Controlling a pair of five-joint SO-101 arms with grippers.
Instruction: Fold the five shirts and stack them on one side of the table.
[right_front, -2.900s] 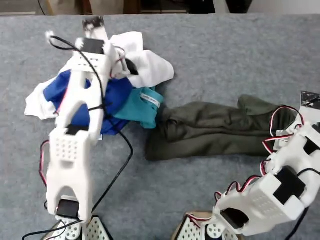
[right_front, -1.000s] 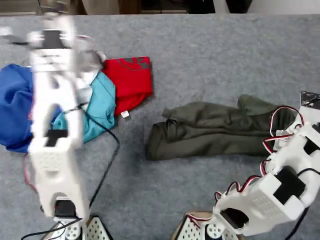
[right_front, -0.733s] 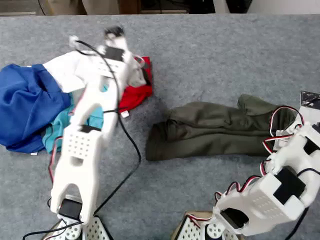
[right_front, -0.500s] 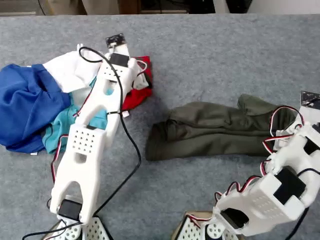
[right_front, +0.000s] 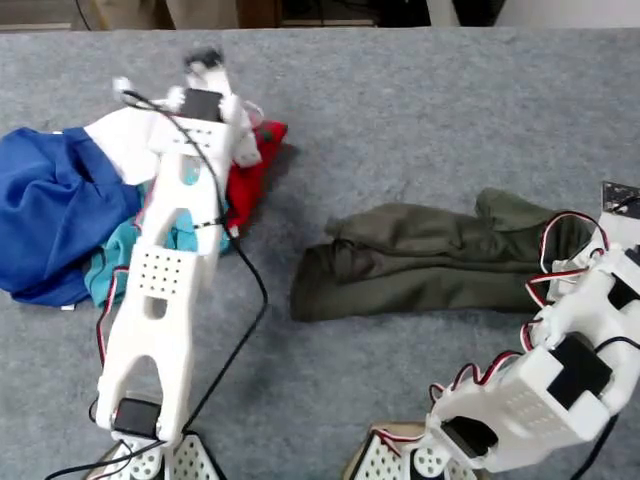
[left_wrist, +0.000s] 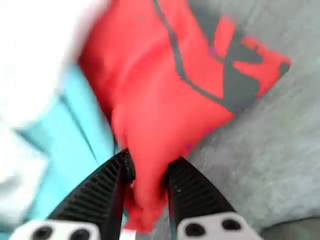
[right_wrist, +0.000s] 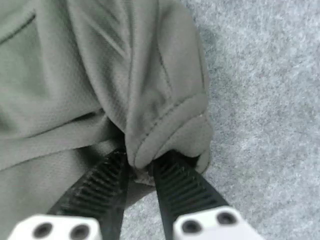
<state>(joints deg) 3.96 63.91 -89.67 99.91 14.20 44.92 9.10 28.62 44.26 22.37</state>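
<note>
The left gripper (left_wrist: 147, 169) pinches a fold of the red shirt (right_front: 252, 168), which lies in the upper left of the high view beside the white shirt (right_front: 125, 145), teal shirt (right_front: 108, 268) and blue shirt (right_front: 50, 210). The right gripper (right_wrist: 141, 165) pinches the green shirt (right_front: 430, 260) at middle right.

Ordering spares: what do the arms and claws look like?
The left arm and right arm are white plastic with perforated panels, black motors, red and black cables. The left claw and right claw have black ribbed fingers on white mounts.
</note>
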